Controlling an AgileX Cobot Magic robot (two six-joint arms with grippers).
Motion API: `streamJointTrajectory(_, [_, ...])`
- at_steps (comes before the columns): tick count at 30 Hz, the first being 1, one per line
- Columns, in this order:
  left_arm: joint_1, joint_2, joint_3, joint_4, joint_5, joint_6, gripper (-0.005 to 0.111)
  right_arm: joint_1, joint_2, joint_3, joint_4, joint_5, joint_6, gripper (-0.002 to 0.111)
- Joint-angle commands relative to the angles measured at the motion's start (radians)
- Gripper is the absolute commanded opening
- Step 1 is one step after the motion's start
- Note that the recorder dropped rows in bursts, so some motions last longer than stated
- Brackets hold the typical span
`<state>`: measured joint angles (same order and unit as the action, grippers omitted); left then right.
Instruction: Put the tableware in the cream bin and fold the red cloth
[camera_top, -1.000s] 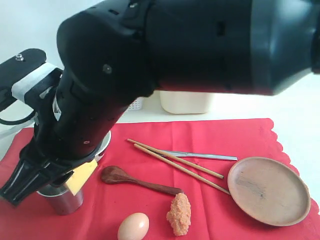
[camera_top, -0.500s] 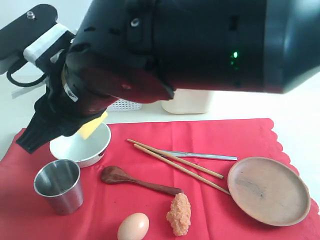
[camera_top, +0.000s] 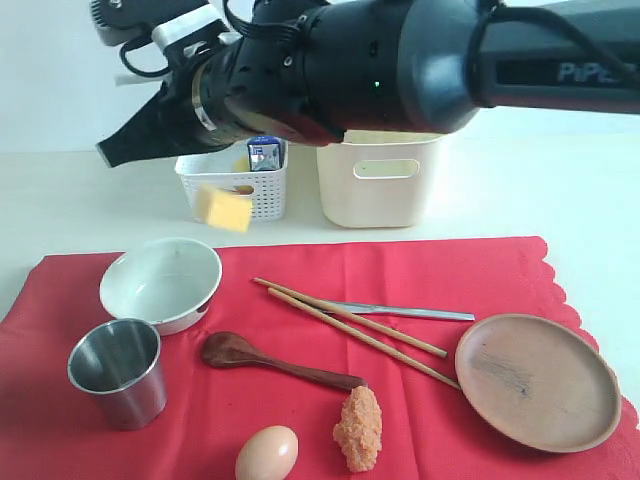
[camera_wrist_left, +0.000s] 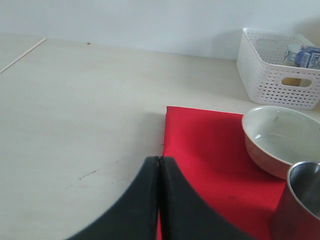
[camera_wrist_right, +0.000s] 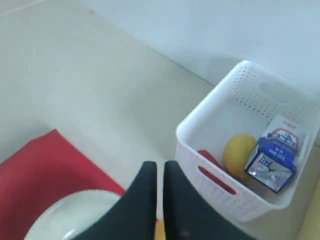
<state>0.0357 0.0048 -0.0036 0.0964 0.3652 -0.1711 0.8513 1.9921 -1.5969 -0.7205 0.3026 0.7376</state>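
Since a second ago the right arm has swung up from low over the steel cup (camera_top: 115, 370) to the upper left of the exterior frame, and the yellow cheese (camera_top: 224, 208) it carried has left the jaws. The right gripper (camera_wrist_right: 159, 170) now shows its jaws drawn almost together with nothing between them. The left gripper (camera_wrist_left: 159, 162) has its jaws pressed together, empty, over the table (camera_top: 90, 200) just beside the corner of the red cloth (camera_top: 420, 270).

The cheese is blurred in mid-air, in front of the front wall of the white perforated basket (camera_top: 232, 185) and not above its opening. It looks likely to fall short and land on the table or bounce toward the white bowl (camera_top: 160, 282), which would then mean another pick.

None of the tableware is in the cream bin (camera_top: 378, 180), upper centre of the frame. The bowl, cup, dark wooden spoon (camera_top: 275, 362), chopsticks (camera_top: 355, 330), knife (camera_top: 400, 311) and brown plate (camera_top: 538, 380) all lie on the cloth, as do the egg (camera_top: 267, 452) and fried chicken.

The bulky right arm crosses the whole scene, so a low return sweep could tip the cup or set the egg rolling. The thin chopsticks and flat knife may slip from a pinch.
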Motion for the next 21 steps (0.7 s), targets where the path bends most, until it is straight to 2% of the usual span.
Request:
streamJointTrajectory(1, [0.002, -0.005, 0.004, -0.001, -0.010, 0.000, 0.001, -0.051, 0.113, -0.090, 0.012, -0.123, 0.027, 0.000])
streamJointTrajectory(5, [0.002, -0.005, 0.004, -0.001, -0.010, 0.000, 0.001, -0.063, 0.206, -0.207, 0.010, -0.097, 0.032, 0.000])
streamJointTrajectory(9, [0.002, -0.005, 0.004, -0.001, -0.010, 0.000, 0.001, -0.061, 0.238, -0.287, 0.008, 0.043, 0.016, 0.000])
streamJointTrajectory(14, [0.002, -0.005, 0.004, -0.001, -0.010, 0.000, 0.001, -0.061, 0.215, -0.291, 0.055, 0.251, -0.083, 0.001])
streamJointTrajectory(18, [0.002, -0.005, 0.004, -0.001, -0.010, 0.000, 0.001, -0.063, 0.213, -0.291, 0.208, 0.422, -0.305, 0.015])
streamJointTrajectory(21, [0.002, -0.005, 0.004, -0.001, -0.010, 0.000, 0.001, -0.063, 0.222, -0.291, 0.259, 0.534, -0.333, 0.036])
